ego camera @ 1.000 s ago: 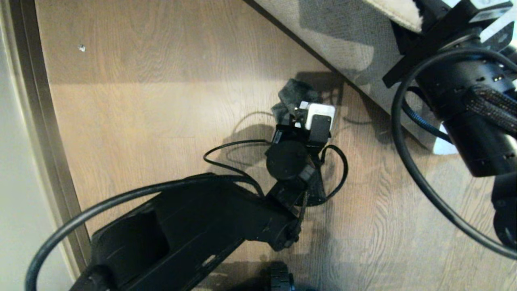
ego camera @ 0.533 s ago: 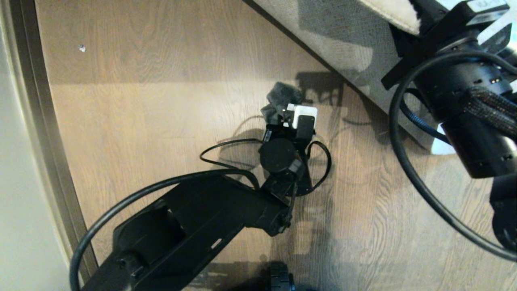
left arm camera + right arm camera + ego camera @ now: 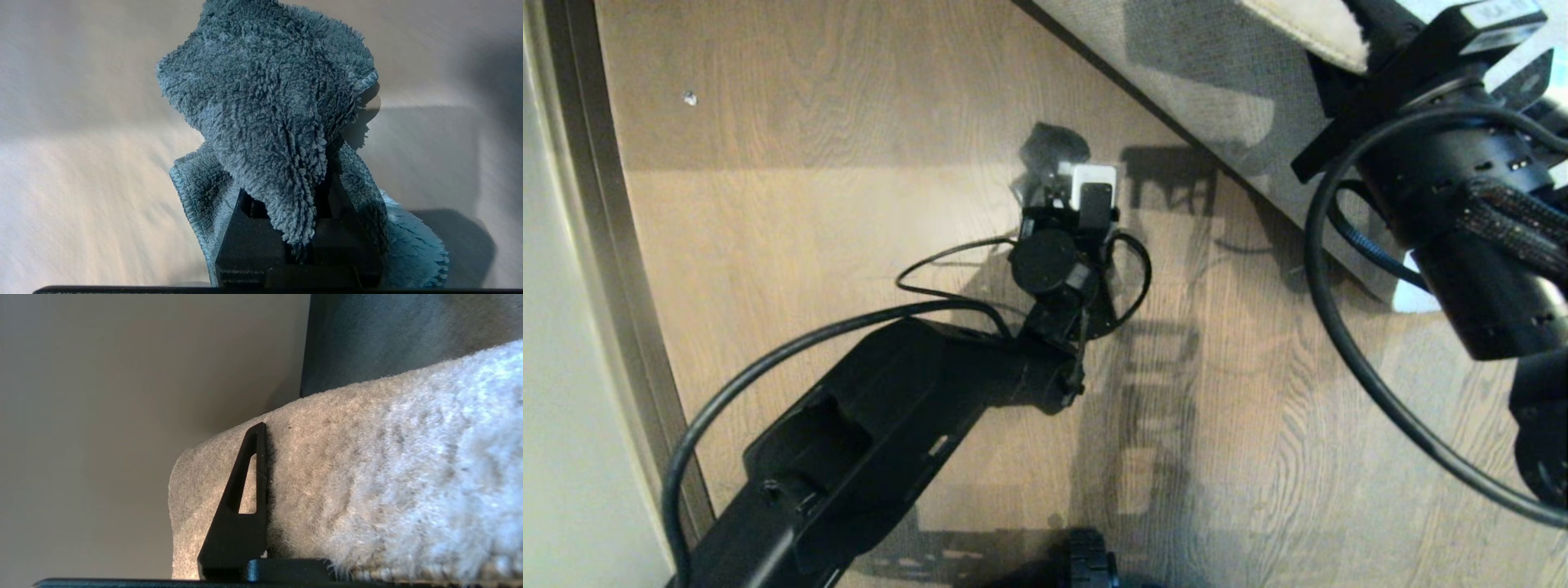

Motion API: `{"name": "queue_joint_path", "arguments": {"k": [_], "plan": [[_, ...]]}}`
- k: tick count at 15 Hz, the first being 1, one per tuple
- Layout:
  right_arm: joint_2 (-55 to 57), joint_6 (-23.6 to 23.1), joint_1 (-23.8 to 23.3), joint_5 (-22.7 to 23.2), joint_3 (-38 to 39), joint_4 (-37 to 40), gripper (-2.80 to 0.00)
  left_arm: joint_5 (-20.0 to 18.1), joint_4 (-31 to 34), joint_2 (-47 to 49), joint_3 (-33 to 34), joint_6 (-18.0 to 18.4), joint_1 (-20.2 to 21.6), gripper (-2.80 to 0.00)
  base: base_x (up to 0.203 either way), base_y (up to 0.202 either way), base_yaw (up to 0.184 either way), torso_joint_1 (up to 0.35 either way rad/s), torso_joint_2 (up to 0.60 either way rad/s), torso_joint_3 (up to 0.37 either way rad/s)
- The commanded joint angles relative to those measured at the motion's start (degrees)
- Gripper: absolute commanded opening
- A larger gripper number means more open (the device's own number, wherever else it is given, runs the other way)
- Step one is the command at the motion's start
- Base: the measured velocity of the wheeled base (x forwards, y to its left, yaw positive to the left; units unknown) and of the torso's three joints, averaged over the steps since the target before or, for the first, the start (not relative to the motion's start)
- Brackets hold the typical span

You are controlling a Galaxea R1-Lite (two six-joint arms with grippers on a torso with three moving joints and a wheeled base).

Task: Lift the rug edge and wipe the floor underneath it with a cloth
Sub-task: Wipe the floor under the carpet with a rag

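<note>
Pressing the cloth (image 3: pixel 269 122) onto the floor (image 3: pixel 849 245), the left gripper (image 3: pixel 1054 175) is clamped on it. Right gripper (image 3: pixel 261 498) pinches the rug edge (image 3: pixel 367 477) (raised), well beyond the cloth; cables (image 3: pixel 1339 327) hang between.

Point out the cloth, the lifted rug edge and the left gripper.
cloth (image 3: pixel 269 110), left wrist view, middle of the fuzzy wad.
rug edge (image 3: pixel 367 469), right wrist view, pile of the raised border.
left gripper (image 3: pixel 294 232), left wrist view, black fingers shut on the cloth.
</note>
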Motion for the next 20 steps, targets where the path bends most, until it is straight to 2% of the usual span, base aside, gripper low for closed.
{"name": "queue_joint_path", "arguments": {"k": [1,7,20], "plan": [[0.04,0.35,0.02,-0.10,0.11,-2.52,-2.80,0.43,0.46,-2.06,-1.16,0.20,3.35,-2.80,0.000,0.000,0.000,0.000,0.00,0.000],[0.48,0.35,0.02,-0.04,0.02,-2.52,-2.80,0.43,2.56,-9.55,-0.80,0.20,12.59,-2.80,0.000,0.000,0.000,0.000,0.00,0.000],[0.57,0.70,0.10,-0.01,-0.01,-2.52,-2.80,0.34,6.15,-19.52,-0.61,1.87,23.08,-2.80,0.000,0.000,0.000,0.000,0.00,0.000]]}}
